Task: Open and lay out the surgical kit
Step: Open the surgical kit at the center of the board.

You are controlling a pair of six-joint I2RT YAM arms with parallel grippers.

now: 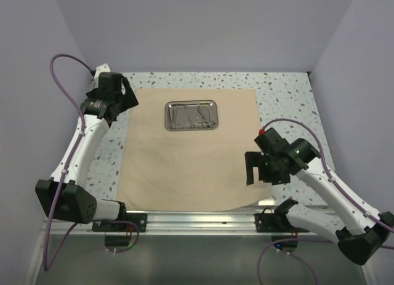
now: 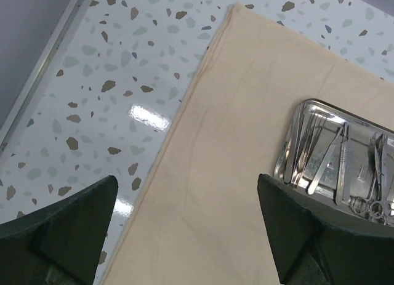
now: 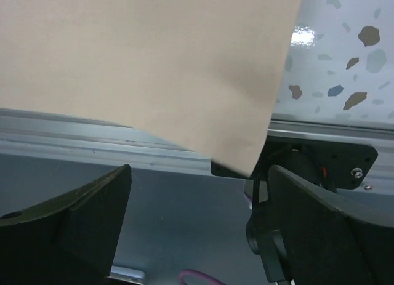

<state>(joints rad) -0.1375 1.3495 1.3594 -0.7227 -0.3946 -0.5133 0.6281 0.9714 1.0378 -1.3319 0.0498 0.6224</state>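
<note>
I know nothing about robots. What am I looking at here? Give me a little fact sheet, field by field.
cloth: tan, spread flat on the speckled table; near right corner hangs over the edge
tray: steel, on the cloth's far half
instruments: all lying in the tray, none laid out yet
left gripper: open, empty, above the cloth's far left edge
right gripper: open, empty, by the cloth's near right corner
</note>
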